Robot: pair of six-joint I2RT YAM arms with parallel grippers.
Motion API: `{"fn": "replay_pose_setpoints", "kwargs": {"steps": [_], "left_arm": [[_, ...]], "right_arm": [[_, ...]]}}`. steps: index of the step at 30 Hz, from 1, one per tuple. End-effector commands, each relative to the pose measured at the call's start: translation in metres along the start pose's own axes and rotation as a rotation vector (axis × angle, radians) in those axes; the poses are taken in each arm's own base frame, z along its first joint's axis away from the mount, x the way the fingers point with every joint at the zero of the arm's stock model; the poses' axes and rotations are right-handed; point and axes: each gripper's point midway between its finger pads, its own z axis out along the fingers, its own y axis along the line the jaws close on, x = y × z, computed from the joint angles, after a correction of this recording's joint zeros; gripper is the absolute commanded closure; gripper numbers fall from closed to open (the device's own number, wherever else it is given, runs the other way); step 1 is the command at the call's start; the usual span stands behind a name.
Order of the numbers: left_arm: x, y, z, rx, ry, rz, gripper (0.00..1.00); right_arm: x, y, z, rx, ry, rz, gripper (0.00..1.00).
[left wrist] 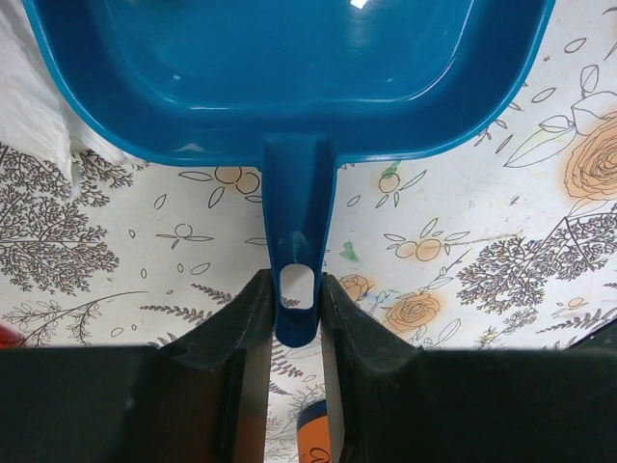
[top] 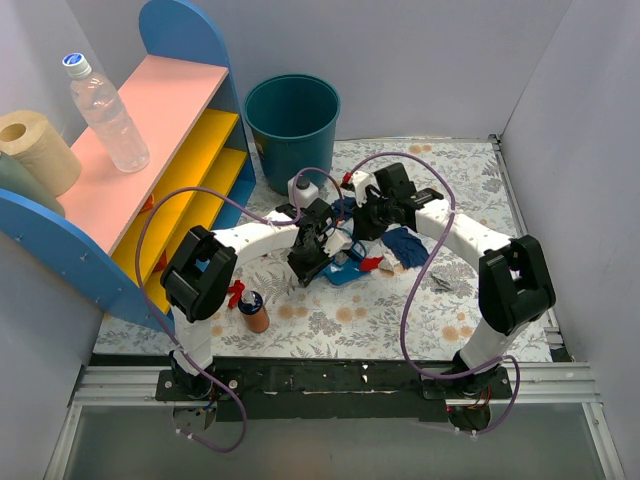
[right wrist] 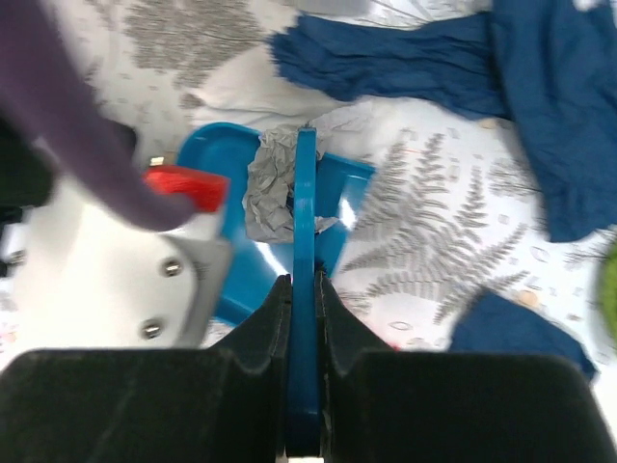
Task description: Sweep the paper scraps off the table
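My left gripper is shut on the handle of the blue dustpan, which lies flat on the table; in the top view the pan sits mid-table under both grippers. My right gripper is shut on the blue hand brush, held edge-on over the pan. A silver-grey paper wad lies in the pan beside the brush. Dark blue scraps lie on the table beyond; they also show in the top view. Red scraps lie near the pan and at the left.
A teal bin stands at the back. The pink-and-yellow shelf unit with a bottle and paper roll fills the left. A small orange bottle stands front left. A grey scrap lies front right.
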Motion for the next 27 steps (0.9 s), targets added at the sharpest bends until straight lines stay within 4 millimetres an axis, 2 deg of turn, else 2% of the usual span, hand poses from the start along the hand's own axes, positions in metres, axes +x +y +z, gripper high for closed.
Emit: {"fn": "replay_pose_setpoints", "kwargs": {"steps": [1,4,9,12,14,18,23,25,27], "left_arm": [[-0.014,0.004,-0.007,-0.009,-0.053,-0.005,1.00],[-0.015,0.002,-0.012,-0.008,-0.066,-0.004,1.00],[-0.007,0.002,-0.027,-0.030,-0.068,0.013,1.00],[0.002,0.001,-0.031,-0.028,-0.042,0.035,1.00],[0.008,-0.002,-0.034,-0.005,-0.012,0.065,1.00],[0.008,-0.002,-0.042,0.015,0.028,0.129,1.00],[0.002,0.004,-0.040,-0.010,0.051,0.167,1.00],[0.002,0.001,-0.036,-0.011,0.060,0.181,1.00],[0.003,-0.003,-0.031,-0.011,0.080,0.193,1.00]], "right_arm": [[-0.013,0.046,-0.023,-0.196,-0.065,0.075,0.99],[-0.021,0.040,-0.035,-0.158,-0.089,0.064,0.99],[-0.036,0.008,-0.070,0.021,-0.122,-0.019,0.99],[-0.036,-0.009,-0.089,0.143,-0.121,-0.054,0.99],[-0.028,-0.024,-0.098,0.249,-0.097,-0.057,0.99],[0.004,-0.044,-0.113,0.409,-0.020,-0.049,0.99],[0.040,-0.034,-0.107,0.383,0.028,-0.001,0.99],[0.059,-0.033,-0.099,0.378,0.069,0.024,0.99],[0.067,-0.033,-0.094,0.375,0.084,0.027,0.99]]}}
